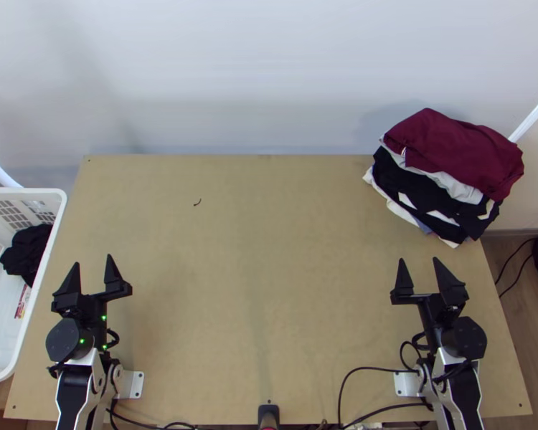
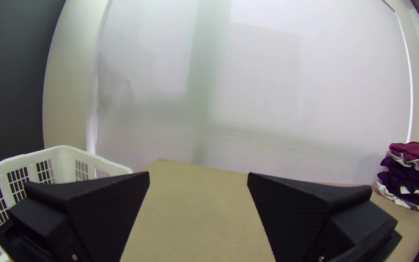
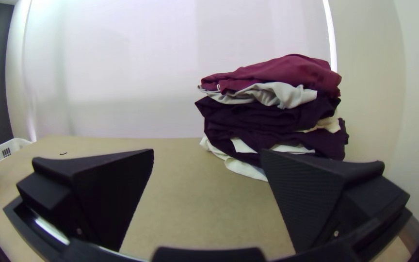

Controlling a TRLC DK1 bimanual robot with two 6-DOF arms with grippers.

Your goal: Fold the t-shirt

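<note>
**Technician:** Give the jaw status at each arm.

**Operator:** I have the left gripper (image 1: 92, 261) open and unloaded, its two fingers spread apart over the near left part of the table (image 1: 269, 287). I read the right gripper (image 1: 419, 260) the same: open, unloaded, over the near right part. Both point toward the far edge.

**Technician:** Locate the workpiece.

**Operator:** I cannot tell which piece is the t-shirt. I see two locations with cloth. The first is a stack of garments (image 3: 272, 116) at the far right corner of the table, ahead of the right gripper and apart from it. Its top layer is a maroon garment (image 1: 452, 150), folded loosely; pale grey, dark and white layers lie beneath. The second is a bunched dark cloth (image 1: 26, 254) inside the white basket (image 1: 29, 192), beside the table's left edge. I cannot tell the type of garment in either place.

**Technician:** List other items on the work surface.

**Operator:** One small dark strand (image 1: 197, 202), in the far left part. A black cable (image 1: 369, 369) runs along the near side, by the right arm's base.
</note>
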